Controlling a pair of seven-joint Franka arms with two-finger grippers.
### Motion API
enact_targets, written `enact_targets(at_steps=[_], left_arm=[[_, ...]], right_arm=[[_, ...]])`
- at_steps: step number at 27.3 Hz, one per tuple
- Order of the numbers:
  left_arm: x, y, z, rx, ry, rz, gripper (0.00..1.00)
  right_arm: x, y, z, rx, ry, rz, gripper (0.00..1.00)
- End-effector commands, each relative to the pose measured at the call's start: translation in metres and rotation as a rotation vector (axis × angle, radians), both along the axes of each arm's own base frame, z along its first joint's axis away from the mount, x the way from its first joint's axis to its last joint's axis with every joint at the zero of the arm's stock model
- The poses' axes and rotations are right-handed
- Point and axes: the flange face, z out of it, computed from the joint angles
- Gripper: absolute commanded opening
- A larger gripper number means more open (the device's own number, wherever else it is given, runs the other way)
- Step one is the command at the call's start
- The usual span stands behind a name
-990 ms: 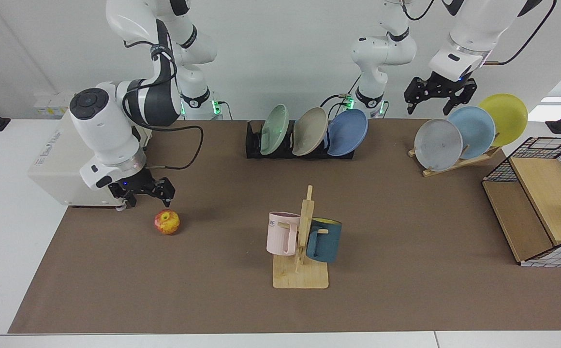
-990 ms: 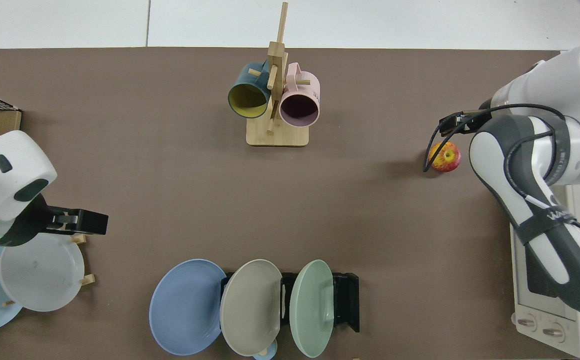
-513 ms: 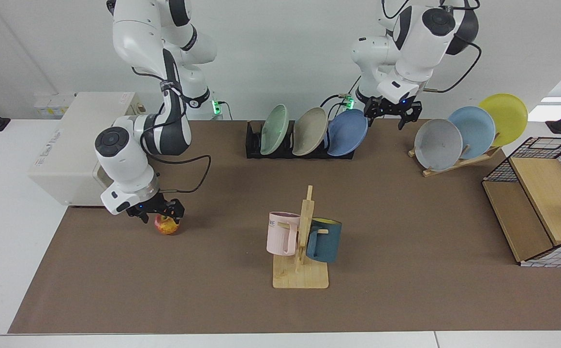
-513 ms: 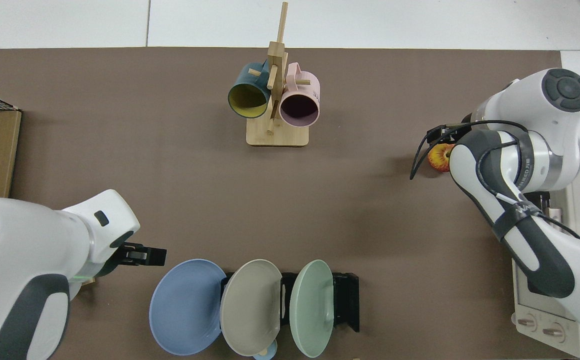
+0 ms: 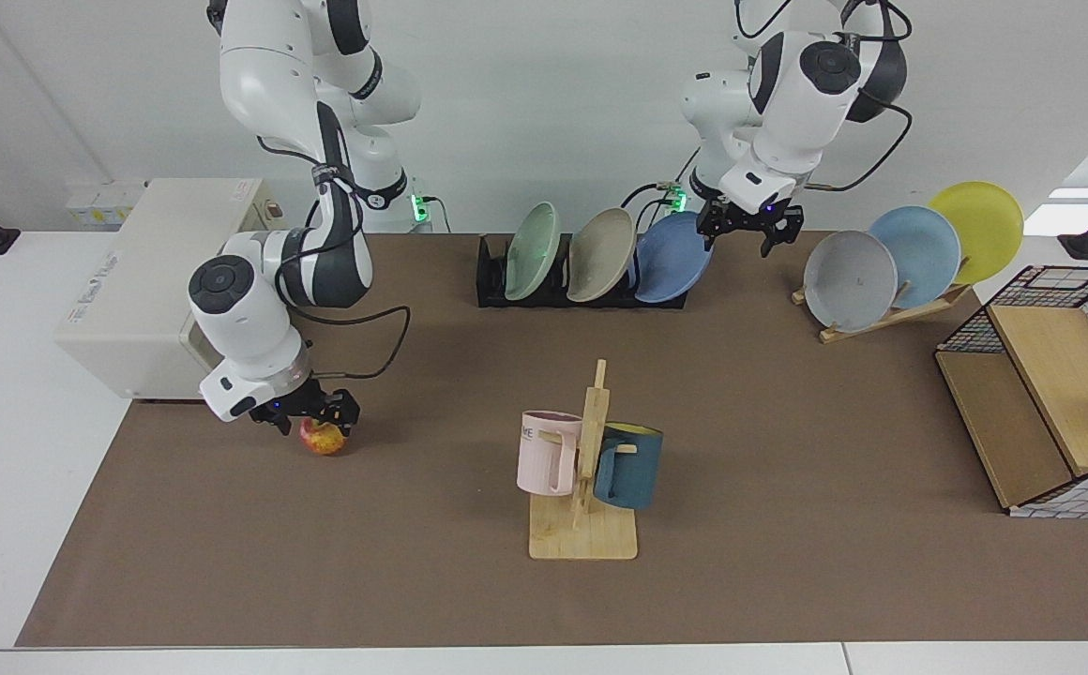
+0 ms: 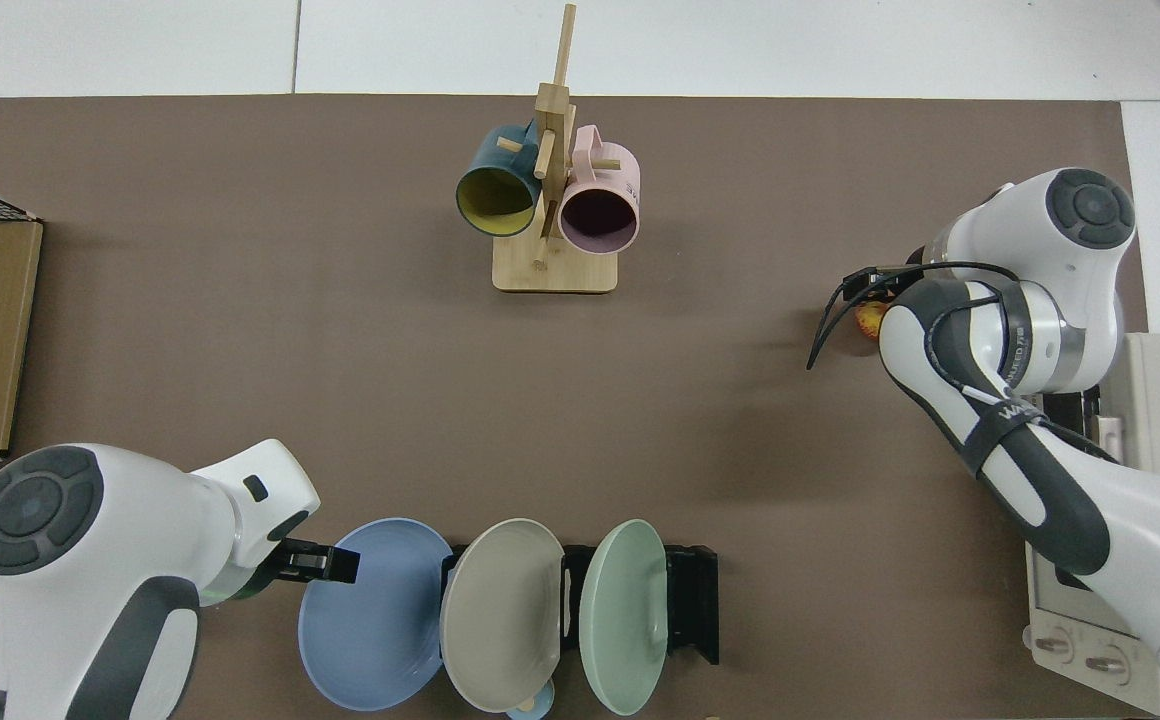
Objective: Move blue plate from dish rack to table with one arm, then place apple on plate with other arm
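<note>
Across the far middle of the brown-matted table (image 5: 788,450), seen from the facing camera, the round periwinkle-blue plate (image 5: 671,258) leans in the right-hand slot of the low black slotted dish rack (image 5: 492,281), overlapping a beige plate (image 5: 600,255) beside a pale green plate (image 5: 533,250). The left gripper (image 5: 748,223) hangs at the blue plate's upper right rim with its fingers spread and nothing between them. At near left, the right gripper (image 5: 305,412) sits low over the small red-and-yellow apple (image 5: 324,438), which rests on the mat; its fingers are spread wide. The risk here, as I judge it, is a shallow pinch on the thin rim: the plate could slip out on lifting, or drag against the beige plate and tip it. From the top camera, the left gripper (image 6: 325,565) reaches the blue plate's (image 6: 370,625) left edge, while the beige plate (image 6: 500,610) clearly laps over its right side, so a sideways pull would scrape it. At right the apple (image 6: 870,318) is mostly hidden under the right gripper (image 6: 875,285); a round fruit squeezed off-centre could roll away, and lifting it before the plate lies flat on the table would leave it nowhere to go.
</note>
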Motion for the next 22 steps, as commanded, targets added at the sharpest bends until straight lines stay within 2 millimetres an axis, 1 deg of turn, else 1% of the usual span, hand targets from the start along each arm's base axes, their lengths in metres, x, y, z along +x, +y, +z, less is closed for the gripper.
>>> enact_targets(at_steps=[1, 4, 8, 10, 11, 13, 15, 16, 18, 19, 20, 22], left_arm=[[-0.0269, -0.0041, -0.0176, -0.015, 0.041, -0.014, 1.0], [-0.0314, -0.0042, -0.0244, -0.011, 0.056, -0.019, 1.0], [-0.0313, -0.0042, -0.025, -0.011, 0.057, -0.019, 0.95], [-0.0309, -0.0044, -0.0243, -0.012, 0.056, -0.019, 0.87], [-0.031, -0.0051, -0.025, -0.012, 0.058, -0.02, 0.84], [-0.0313, -0.0062, -0.0256, -0.011, 0.059, -0.023, 0.75], [-0.0315, -0.0086, -0.0249, -0.011, 0.056, -0.029, 0.61], [-0.0322, -0.0104, -0.0249, -0.012, 0.056, -0.033, 0.57], [-0.0324, -0.0117, -0.0243, -0.012, 0.056, -0.036, 0.52], [-0.0325, -0.0122, -0.0249, -0.012, 0.058, -0.038, 0.49], [-0.0322, -0.0124, -0.0242, -0.013, 0.057, -0.038, 0.47], [-0.0319, -0.0125, -0.0242, -0.013, 0.058, -0.038, 0.46]], right_arm=[[-0.0085, -0.0032, -0.0099, -0.004, -0.008, -0.016, 1.0], [-0.0106, -0.0032, -0.0113, -0.004, -0.003, -0.017, 1.0], [-0.011, -0.0042, -0.0138, -0.004, 0.0, -0.018, 1.0], [-0.0113, -0.0052, -0.0143, -0.004, 0.0, -0.02, 0.99], [-0.011, -0.0042, -0.014, -0.004, -0.003, -0.018, 0.97], [-0.0114, -0.0042, -0.0147, -0.004, -0.001, -0.018, 0.7], [-0.011, -0.0032, -0.0141, -0.004, -0.003, -0.018, 0.42], [-0.011, -0.0032, -0.014, -0.004, -0.003, -0.02, 0.34], [-0.011, -0.0012, -0.014, -0.003, -0.003, -0.023, 0.22], [-0.0107, -0.0012, -0.0135, -0.003, -0.003, -0.024, 0.18], [-0.0103, -0.0022, -0.0129, -0.003, -0.005, -0.027, 0.15], [-0.0091, -0.0012, -0.0107, -0.003, -0.005, -0.026, 0.15]])
